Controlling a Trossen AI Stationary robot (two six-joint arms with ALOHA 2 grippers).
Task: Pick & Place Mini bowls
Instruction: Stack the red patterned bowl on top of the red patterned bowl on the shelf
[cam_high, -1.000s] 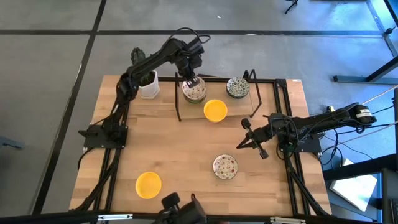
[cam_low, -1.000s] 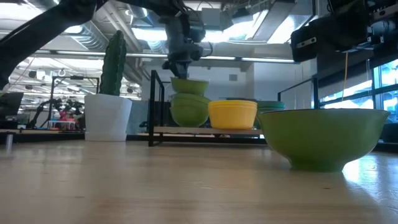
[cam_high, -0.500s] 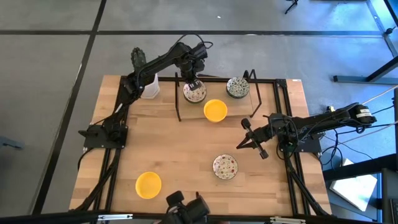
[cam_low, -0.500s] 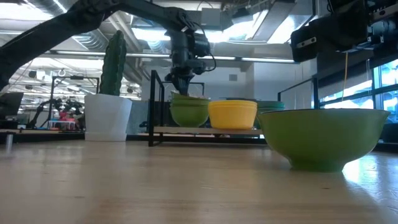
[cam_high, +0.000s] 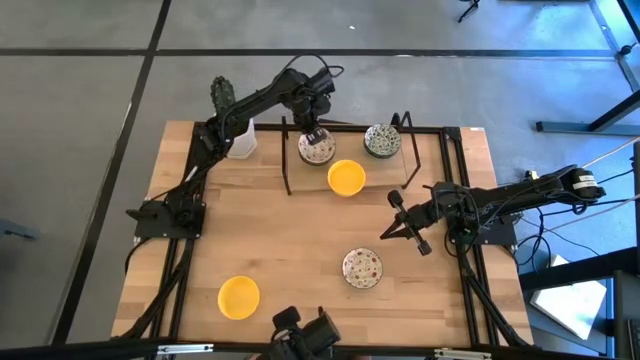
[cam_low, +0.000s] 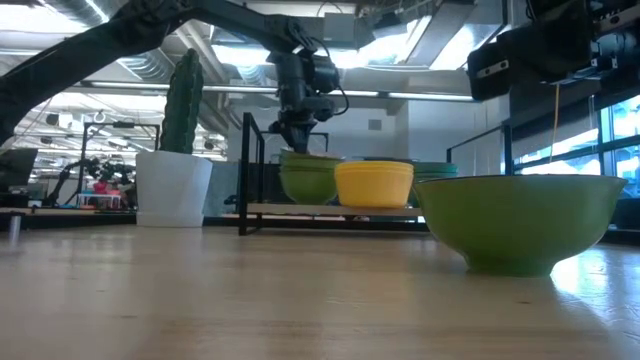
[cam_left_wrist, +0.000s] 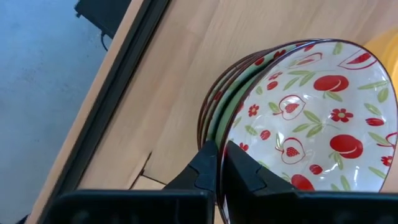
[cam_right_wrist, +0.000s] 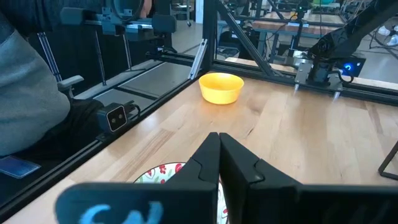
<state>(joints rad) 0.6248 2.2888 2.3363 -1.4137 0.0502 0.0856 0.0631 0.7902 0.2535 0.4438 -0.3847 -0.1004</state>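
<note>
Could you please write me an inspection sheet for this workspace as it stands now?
Surface: wooden table, black frame rails.
Job's things: floral bowl on stack at rack; patterned stack; yellow bowls; floral bowl.
Clutter: cactus pot.
Grippers: left gripper shut on stacked floral bowl's rim; right gripper shut, empty, above table.
Cables: bundle off right edge.
Surroundings: grey floor; sleeve nearby.

The light wooden plank surface (cam_high: 290, 240) carries a black wire rack (cam_high: 345, 150). Near the rack stands a white cactus pot (cam_high: 240, 140); well apart lie a yellow bowl (cam_high: 239, 297) and a red-speckled white bowl (cam_high: 362, 267).
</note>
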